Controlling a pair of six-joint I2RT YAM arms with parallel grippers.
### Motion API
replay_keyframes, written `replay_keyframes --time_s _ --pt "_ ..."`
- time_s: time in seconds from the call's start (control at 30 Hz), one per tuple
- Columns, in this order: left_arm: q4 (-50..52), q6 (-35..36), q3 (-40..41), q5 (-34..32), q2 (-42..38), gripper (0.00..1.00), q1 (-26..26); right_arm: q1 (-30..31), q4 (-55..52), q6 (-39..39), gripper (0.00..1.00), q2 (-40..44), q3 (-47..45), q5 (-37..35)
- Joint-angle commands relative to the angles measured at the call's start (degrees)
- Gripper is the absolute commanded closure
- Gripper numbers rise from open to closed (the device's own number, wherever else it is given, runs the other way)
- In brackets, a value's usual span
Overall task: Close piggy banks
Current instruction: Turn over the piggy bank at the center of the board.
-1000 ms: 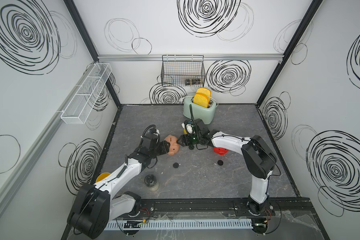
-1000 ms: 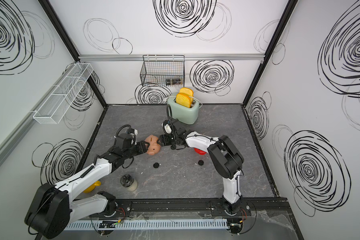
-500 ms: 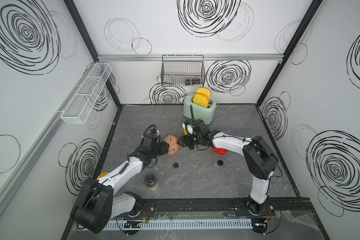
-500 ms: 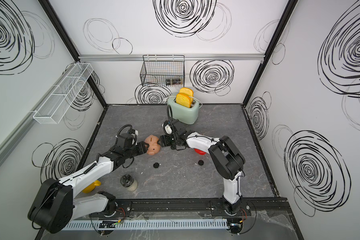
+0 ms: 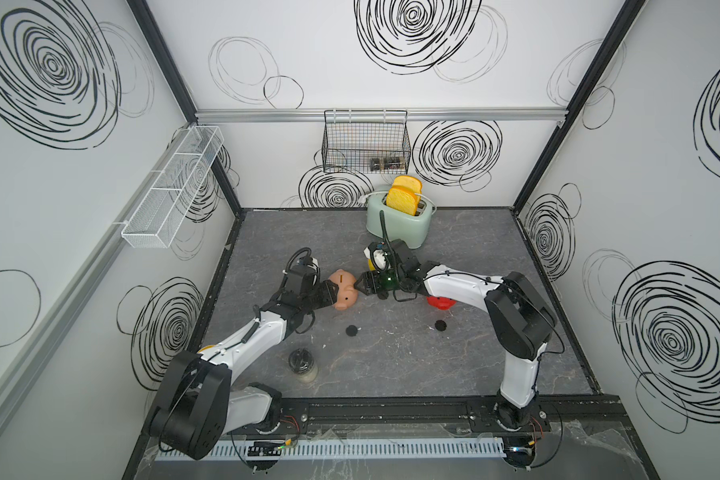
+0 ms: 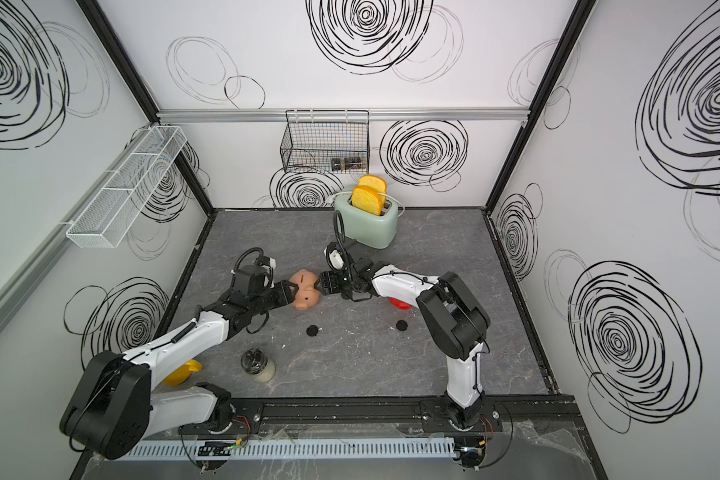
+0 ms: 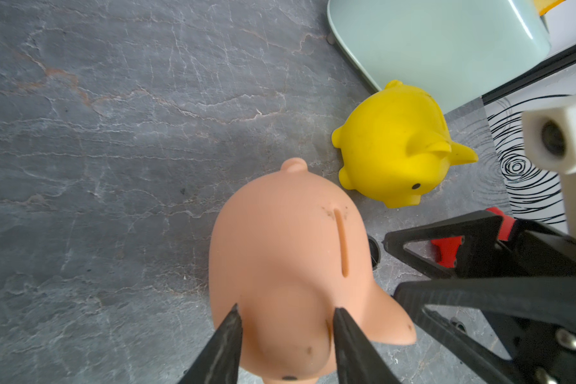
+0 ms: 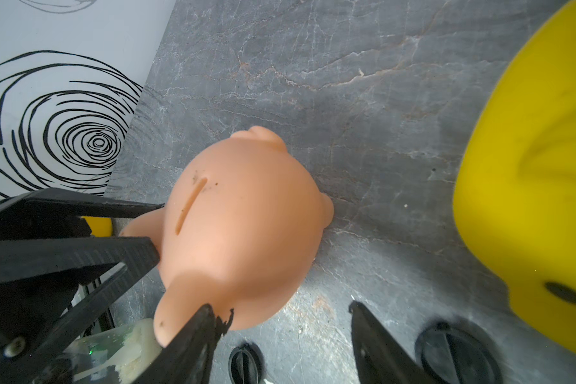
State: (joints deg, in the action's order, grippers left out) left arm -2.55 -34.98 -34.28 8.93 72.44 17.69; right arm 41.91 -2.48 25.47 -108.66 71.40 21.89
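Low at the left in a top view, a yellow mug (image 6: 182,371) shows from under the left arm, and to its right a glass jar (image 5: 302,366) with a dark lid stands on the grey worktop (image 5: 412,374). Further in, two round black plugs lie flat and well apart, one (image 5: 352,330) near the centre and one (image 5: 440,325) to the right. At mid-frame in both top views the pale pink piggy bank (image 5: 344,291) sits between the two arms with its coin slot turned upward. The left gripper (image 7: 285,316) is closed narrowly on the pig's head, and the right wrist view shows an ear pinched between its fingers. The right gripper (image 8: 280,312) stands partly open and holds nothing, with one finger (image 8: 200,329) against the pig's head by the other ear. To the right, the red piggy bank (image 5: 439,302) lies mostly hidden under the right arm. Behind the right wrist, the yellow piggy bank (image 7: 396,149) rests just in front of the mint-green toaster (image 5: 400,226), which holds two toast slices (image 5: 404,195). A black wire basket (image 5: 366,141) hangs on the back wall
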Motion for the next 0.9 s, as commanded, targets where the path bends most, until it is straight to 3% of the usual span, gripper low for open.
replay_keyframes --time_s 0.0,0.33,0.87 --pt "-2.46 -0.53 -0.28 -0.05 1.11 0.54 -0.2 0.36 0.4 0.11 0.34 -0.32 -0.73 0.28" --pt "-3.71 -1.13 0.8 -0.22 1.68 0.62 -0.66 0.36 0.67 0.01 0.34 -0.5 -1.08 0.12" --pt "-8.97 -4.55 2.2 7.37 4.27 0.66 -8.24 0.37 1.41 0.1 0.34 -0.32 -2.14 0.46"
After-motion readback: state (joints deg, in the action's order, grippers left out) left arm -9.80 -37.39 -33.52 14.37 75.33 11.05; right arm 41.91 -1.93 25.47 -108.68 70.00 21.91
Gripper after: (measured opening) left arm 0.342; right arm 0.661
